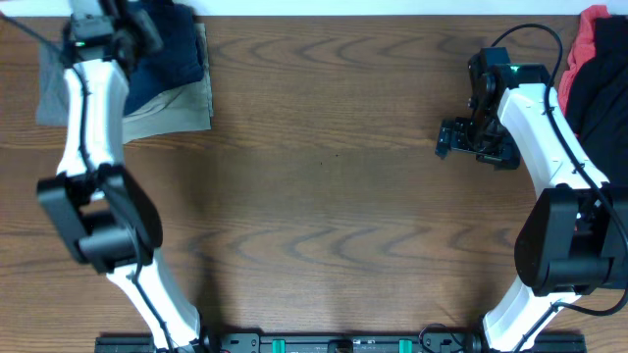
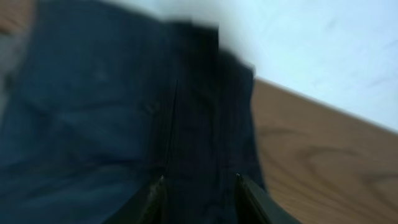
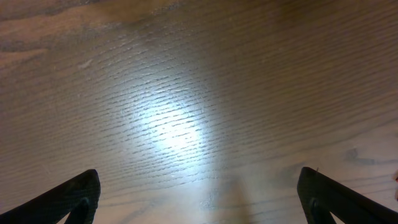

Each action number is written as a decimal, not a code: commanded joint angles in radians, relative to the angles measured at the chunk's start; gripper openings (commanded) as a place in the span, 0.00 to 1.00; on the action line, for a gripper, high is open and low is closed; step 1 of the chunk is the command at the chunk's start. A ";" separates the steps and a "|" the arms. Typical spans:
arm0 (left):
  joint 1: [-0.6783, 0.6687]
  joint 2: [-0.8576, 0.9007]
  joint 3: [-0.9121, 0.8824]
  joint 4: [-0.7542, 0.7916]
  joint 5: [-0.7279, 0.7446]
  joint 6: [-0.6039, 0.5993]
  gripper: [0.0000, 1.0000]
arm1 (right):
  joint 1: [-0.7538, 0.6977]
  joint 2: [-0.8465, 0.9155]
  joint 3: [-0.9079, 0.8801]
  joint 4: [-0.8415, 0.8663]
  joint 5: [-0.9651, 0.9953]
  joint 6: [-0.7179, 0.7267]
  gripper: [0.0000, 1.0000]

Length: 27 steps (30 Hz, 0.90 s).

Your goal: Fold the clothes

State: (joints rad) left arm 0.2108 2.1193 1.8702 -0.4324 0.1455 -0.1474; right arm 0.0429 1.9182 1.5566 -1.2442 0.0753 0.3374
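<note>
While navy shorts (image 1: 172, 49) top khaki cloth (image 1: 182, 103), right claw (image 3: 199, 176) gapes.

At the far left corner of the counter (image 1: 324, 196) I see dark navy shorts (image 1: 172, 44) bunched atop a flat khaki garment (image 1: 177, 106), a grey garment (image 1: 51, 93) poking out leftward beneath. My left wrist view shows the navy cloth blurred, a seam running down it. At the far right edge a red garment (image 1: 592, 27) and a black garment (image 1: 599, 88) lie heaped together.
</note>
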 commanded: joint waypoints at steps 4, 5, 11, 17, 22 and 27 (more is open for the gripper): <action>0.003 0.144 -0.013 0.009 0.000 -0.003 0.41 | 0.000 0.001 0.006 -0.001 -0.001 0.018 0.99; 0.007 0.156 -0.013 -0.004 0.000 0.001 0.42 | 0.000 0.001 0.006 -0.001 -0.001 0.018 0.99; 0.043 0.168 -0.012 -0.109 -0.004 0.005 0.44 | -0.001 0.001 0.006 -0.001 -0.001 0.018 0.99; 0.111 0.156 -0.012 -0.241 -0.006 0.003 0.44 | 0.000 0.001 0.006 -0.001 -0.001 0.018 0.99; 0.140 0.067 -0.012 -0.325 0.005 0.003 0.44 | -0.001 0.001 0.006 -0.001 0.000 0.018 0.99; 0.134 -0.108 -0.012 -0.353 0.005 0.003 0.63 | -0.001 0.001 0.006 -0.001 0.000 0.018 0.99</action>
State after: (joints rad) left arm 0.3538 2.1559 1.8553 -0.7849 0.1654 -0.1467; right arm 0.0429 1.9182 1.5566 -1.2449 0.0753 0.3374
